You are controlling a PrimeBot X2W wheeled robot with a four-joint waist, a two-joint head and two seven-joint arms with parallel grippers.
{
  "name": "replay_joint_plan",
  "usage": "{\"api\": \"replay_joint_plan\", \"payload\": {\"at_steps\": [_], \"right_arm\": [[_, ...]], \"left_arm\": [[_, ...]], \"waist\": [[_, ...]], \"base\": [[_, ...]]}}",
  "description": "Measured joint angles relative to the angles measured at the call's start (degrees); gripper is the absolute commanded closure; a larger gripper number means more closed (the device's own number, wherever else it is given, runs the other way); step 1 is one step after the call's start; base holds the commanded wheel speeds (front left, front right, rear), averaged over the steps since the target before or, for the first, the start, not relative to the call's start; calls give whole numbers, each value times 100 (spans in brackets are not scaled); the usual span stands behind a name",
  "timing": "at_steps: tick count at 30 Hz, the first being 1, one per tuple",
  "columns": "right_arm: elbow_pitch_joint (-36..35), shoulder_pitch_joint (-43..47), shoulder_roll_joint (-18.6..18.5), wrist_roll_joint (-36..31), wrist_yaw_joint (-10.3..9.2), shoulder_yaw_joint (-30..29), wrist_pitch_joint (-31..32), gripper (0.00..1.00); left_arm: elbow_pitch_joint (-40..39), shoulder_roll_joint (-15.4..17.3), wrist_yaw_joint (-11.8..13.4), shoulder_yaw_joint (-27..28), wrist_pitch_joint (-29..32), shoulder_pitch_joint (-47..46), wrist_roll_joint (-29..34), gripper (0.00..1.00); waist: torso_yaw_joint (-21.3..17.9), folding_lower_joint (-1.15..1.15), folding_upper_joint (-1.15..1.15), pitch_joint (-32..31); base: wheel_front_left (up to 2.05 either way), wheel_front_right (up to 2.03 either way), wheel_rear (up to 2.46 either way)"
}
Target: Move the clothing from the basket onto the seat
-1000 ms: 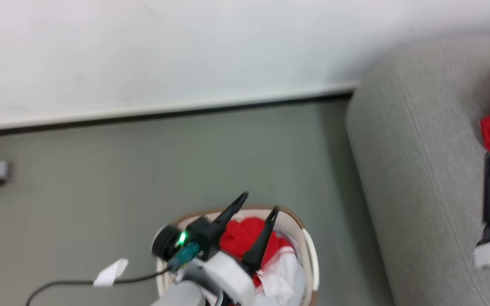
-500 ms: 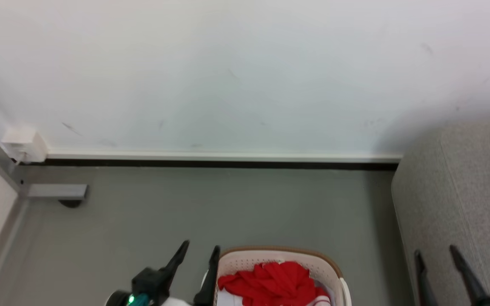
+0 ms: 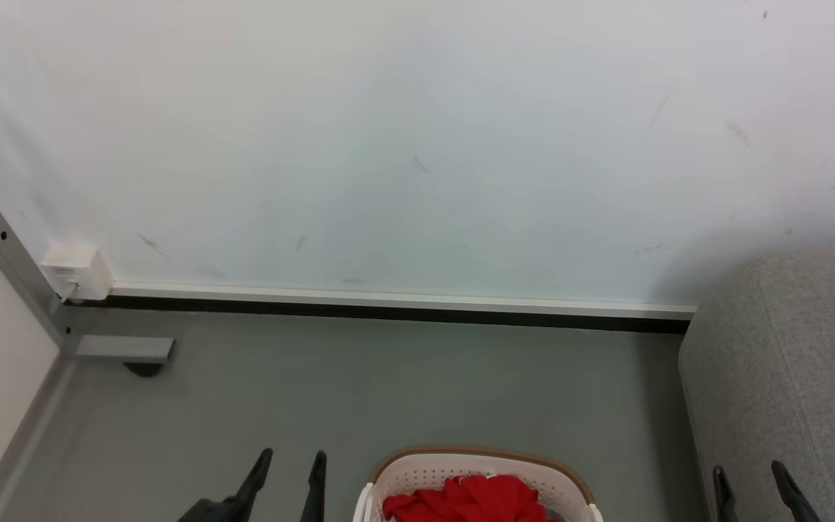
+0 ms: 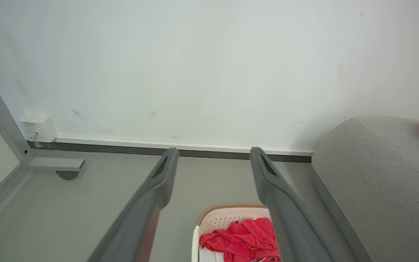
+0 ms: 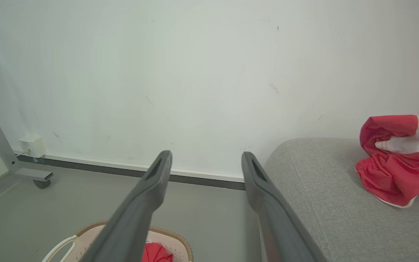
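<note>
Left gripper [image 3: 292, 457] gone from above basket [image 3: 425, 475] to beside its left rim, wide, empty; right gripper [image 3: 749, 470] wide, empty, over sofa [image 3: 773, 377] edge; red clothing [image 3: 468, 500] in basket, one garment [image 5: 395, 163] on sofa

From my end this looks like a living-room corner mocked up in a test space, not a lived-in home. The light-grey sofa [image 5: 322, 203] with red clothing [image 5: 395, 174] on it and the laundry basket [image 3: 461, 464] give the homely part. The bare, scuffed white wall [image 3: 417, 145], smooth grey floor [image 3: 388, 384], plain black-and-white skirting [image 3: 388, 308], a grey metal frame [image 3: 19, 274] at the left and a small white box [image 3: 75, 270] low on the wall look more like a lab.
</note>
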Motion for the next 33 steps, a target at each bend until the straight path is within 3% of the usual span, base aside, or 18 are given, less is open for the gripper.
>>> {"api": "replay_joint_plan", "payload": {"at_steps": [8,13,24,33], "right_arm": [[-1,-59,5,46,0,-5,0,0],[-145,-244,8,64,0,-65,0,0],[-565,-1032,4,264,0,-227,0,0],[-898,-1786,1,573,0,-63,0,0]], "left_arm": [[46,-174,-245,279,-1,43,237,0],[281,-289,-414,156,-5,-148,436,0],[1883,-536,-648,-689,512,-1919,1051,0],[3281,-636,-533,-1163,1057,-3330,1479,0]], "waist": [[-98,1,0,86],[-309,0,0,281],[-935,2,0,1371],[-1491,2,0,2552]], "base": [[0,0,0],[0,0,0],[0,0,0],[0,0,0]]}}
